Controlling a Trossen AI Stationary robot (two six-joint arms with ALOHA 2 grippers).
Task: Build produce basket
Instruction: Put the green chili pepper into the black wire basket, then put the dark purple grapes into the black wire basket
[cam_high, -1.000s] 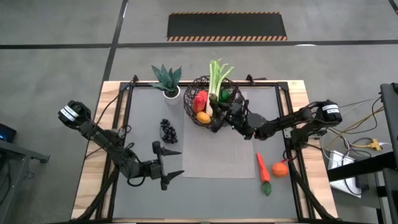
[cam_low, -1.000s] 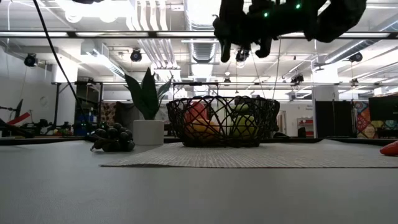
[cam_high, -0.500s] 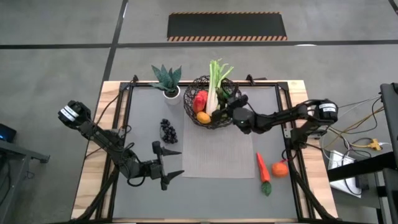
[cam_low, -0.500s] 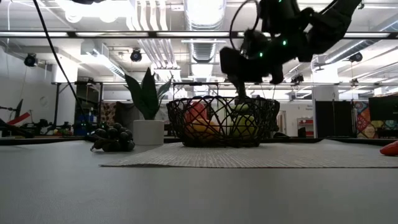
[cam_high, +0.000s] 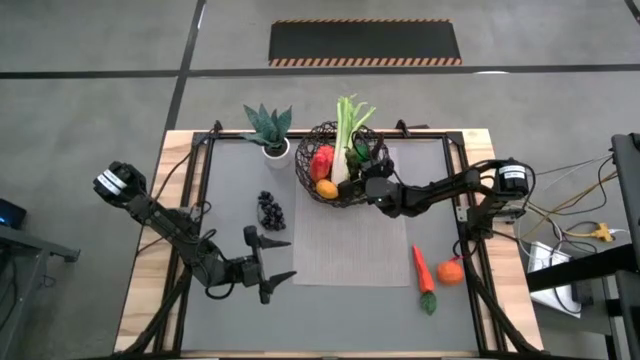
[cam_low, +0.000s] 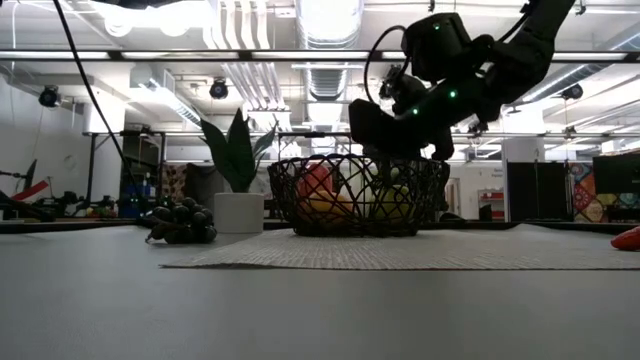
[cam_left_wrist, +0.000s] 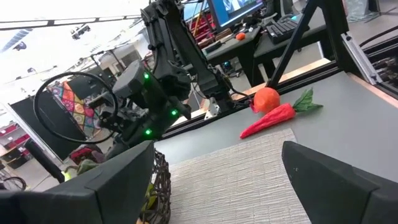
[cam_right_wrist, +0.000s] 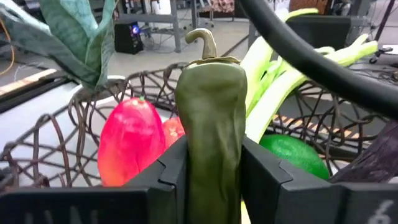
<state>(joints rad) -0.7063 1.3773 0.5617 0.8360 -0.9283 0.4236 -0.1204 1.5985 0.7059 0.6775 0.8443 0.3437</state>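
The right gripper clamps the green pepper upright over the basket.

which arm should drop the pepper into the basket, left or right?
Right. The right pincer already grips the green pepper at the basket rim. The left pincer is open, empty, over the left-middle of the table, far from the basket.
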